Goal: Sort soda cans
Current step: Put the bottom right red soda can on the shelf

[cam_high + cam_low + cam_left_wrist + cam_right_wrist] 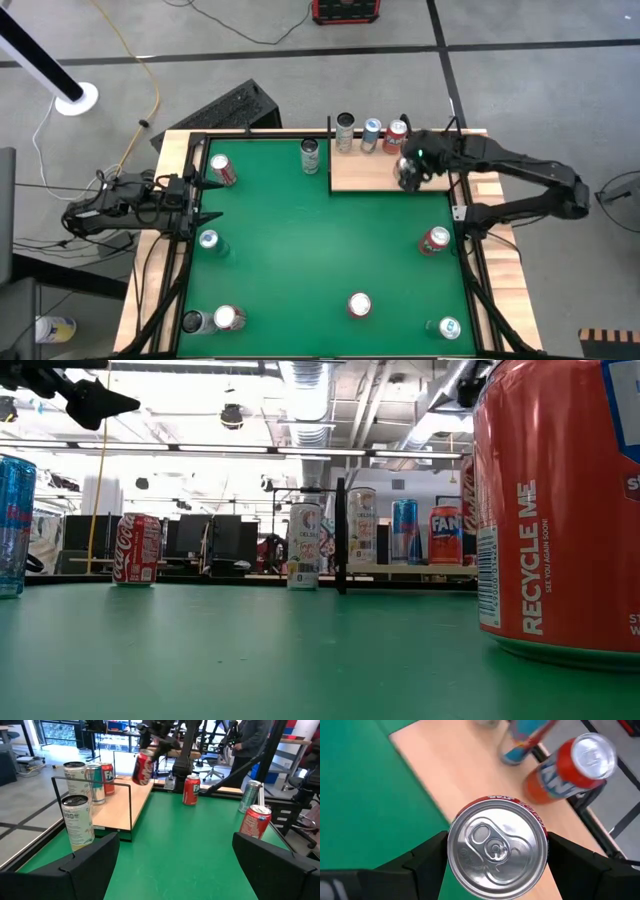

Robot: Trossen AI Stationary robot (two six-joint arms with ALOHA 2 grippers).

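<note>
Red can point(496, 848) in right gripper point(495, 855), seemingly airborne

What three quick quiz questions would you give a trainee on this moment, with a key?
1. True or false: the left hand holds a can.
2. Which colour is the can in the right hand? A teal, B red, C grey.
3. Fill in: the right hand hangs over the ____ tray.
Key: 1 false, it is open and empty at the table's edge. 2 B, the red can. 3 wooden.
</note>
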